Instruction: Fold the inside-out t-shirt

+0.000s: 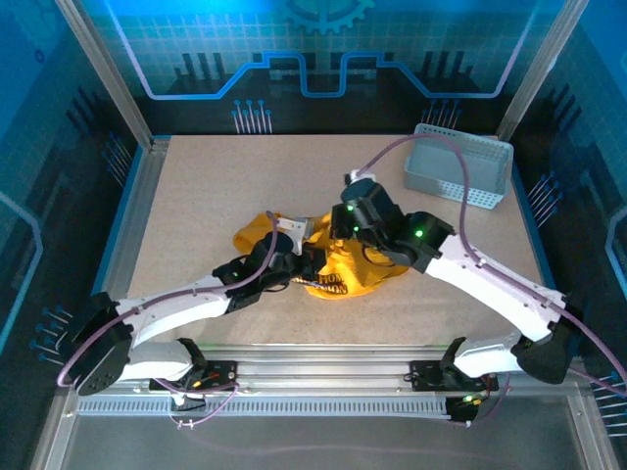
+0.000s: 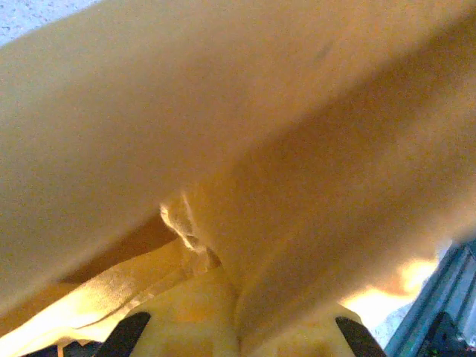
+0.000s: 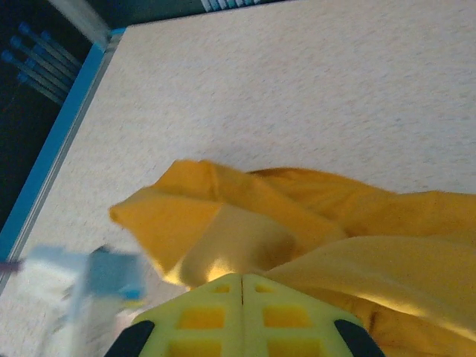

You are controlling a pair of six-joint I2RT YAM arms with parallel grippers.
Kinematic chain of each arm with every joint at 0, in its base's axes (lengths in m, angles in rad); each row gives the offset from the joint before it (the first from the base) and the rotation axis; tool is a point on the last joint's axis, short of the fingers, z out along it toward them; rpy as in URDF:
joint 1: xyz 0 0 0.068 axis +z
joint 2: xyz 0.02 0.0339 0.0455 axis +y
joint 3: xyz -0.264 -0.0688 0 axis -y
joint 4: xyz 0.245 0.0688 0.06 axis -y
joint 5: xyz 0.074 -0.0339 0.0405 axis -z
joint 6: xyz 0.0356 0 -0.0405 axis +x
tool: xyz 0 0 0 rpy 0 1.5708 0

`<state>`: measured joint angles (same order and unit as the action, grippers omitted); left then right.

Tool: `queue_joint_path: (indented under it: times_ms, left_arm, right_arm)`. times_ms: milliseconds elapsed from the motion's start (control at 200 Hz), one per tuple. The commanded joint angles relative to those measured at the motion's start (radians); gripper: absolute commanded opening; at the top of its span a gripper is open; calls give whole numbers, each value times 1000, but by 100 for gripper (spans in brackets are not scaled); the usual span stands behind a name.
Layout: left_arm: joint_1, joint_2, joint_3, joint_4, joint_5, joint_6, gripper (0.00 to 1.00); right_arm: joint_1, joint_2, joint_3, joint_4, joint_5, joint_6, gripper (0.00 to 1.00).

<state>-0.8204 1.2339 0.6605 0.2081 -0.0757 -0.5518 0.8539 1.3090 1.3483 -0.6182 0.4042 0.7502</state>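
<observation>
The inside-out t-shirt [image 1: 345,280] is bunched up and partly lifted off the middle of the desk [image 1: 235,176], and both arms have their jaws right at it. The left arm [image 1: 186,304] reaches in low; seen from its wrist, a fold of the yellow cloth [image 2: 223,111] runs down between the left jaws and drapes over them, so I take them to be closed on the shirt. The right arm [image 1: 490,279] comes in from the other side. From its wrist, the right jaws are pressed together to a thin seam with the cloth [image 3: 245,216] touching their tips and spreading ahead and off to one side. Whether a thin edge is caught between them I cannot tell. The cloth's long axis runs roughly across the line from one pair of jaws to the other, so neither arm is clearly nearer. Spreading it flat looks like a matter of drawing the two apart along that line. The grey basket [image 1: 458,168] sits well apart, beyond the right jaws.
</observation>
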Motion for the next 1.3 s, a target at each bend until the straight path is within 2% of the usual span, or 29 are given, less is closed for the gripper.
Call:
queue_joint_path:
  times_ms: [0, 150, 250, 430, 505, 540, 645, 785, 870, 1015, 1211, 1291]
  left_arm:
    - [-4, -83, -43, -70, -28, 69, 0]
    - [-3, -159, -46, -134, -35, 141, 0]
    - [-3, -182, -37, -159, 6, 190, 0]
    - [-4, -178, -44, -163, 11, 174, 0]
    - [-3, -184, -66, -155, 12, 152, 0]
    - [-3, -191, -84, -147, 14, 141, 0]
    - [-4, -208, -141, -127, 10, 111, 0]
    - [-4, -217, -177, -121, 21, 92, 0]
    - [-3, -222, -189, -123, 29, 82, 0]
    - [-3, -245, -218, -129, 27, 65, 2]
    - [-3, -252, -254, -133, 32, 52, 9]
    - [-3, -238, -253, -140, 32, 54, 10]
  right_arm:
    - [-70, -76, -7, 8, 54, 10, 0]
    - [-106, -96, 20, -5, 63, -23, 0]
    - [-129, -81, 47, -9, 50, -61, 0]
    - [-146, 25, 113, -83, -84, -132, 0]
    - [-140, 12, 22, -54, -138, -135, 21]
    - [-141, 3, -38, -22, -181, -141, 27]
    - [-118, -7, -188, 71, -297, -154, 37]
    - [-41, 21, -294, 168, -291, -183, 49]
    - [-36, 77, -308, 210, -301, -169, 51]
    - [-36, 185, -282, 226, -236, -160, 56]
    - [-43, 281, -231, 284, -273, -187, 55]
    - [-34, 292, -216, 308, -296, -186, 50]
